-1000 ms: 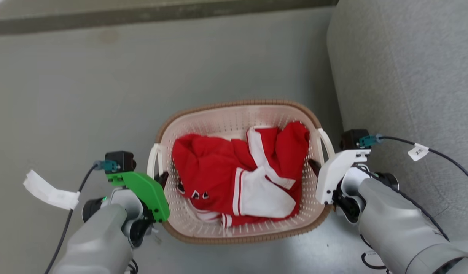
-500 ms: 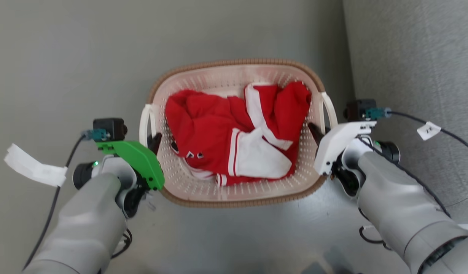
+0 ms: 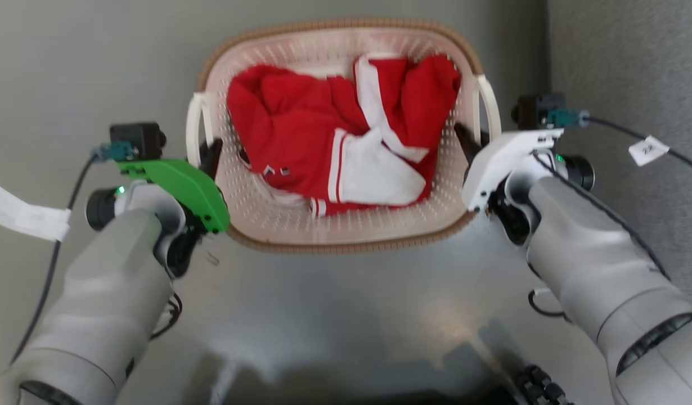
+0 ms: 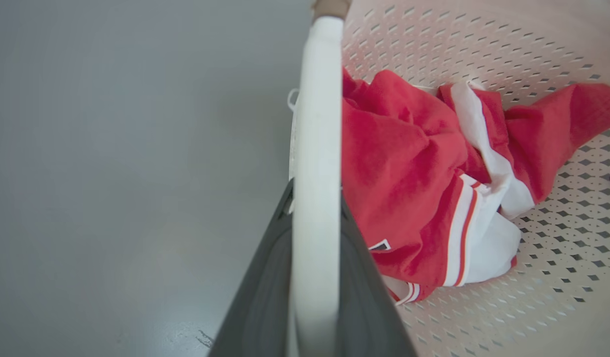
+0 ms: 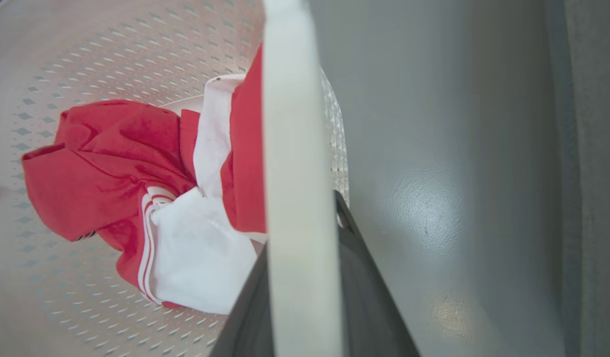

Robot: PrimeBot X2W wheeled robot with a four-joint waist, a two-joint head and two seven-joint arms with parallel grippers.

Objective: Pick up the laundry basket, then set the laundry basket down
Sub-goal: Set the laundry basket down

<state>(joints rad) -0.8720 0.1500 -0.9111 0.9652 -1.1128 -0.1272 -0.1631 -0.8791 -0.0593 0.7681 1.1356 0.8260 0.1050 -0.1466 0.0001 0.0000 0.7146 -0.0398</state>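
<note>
Cream laundry basket (image 3: 278,214), red-and-white garment (image 3: 301,129) inside, is between my arms over grey floor (image 3: 87,67): left gripper (image 3: 211,154) clamped on its left handle (image 3: 194,129), right gripper (image 3: 467,135) clamped on right handle (image 3: 488,107).

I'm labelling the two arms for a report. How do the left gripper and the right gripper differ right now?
The left gripper has a green cover; the right gripper has a white one. The left gripper clamps the laundry basket's left loop handle, the right gripper its right loop handle. Shared: each has its jaws shut on a white handle, a dark finger on either side.
</note>
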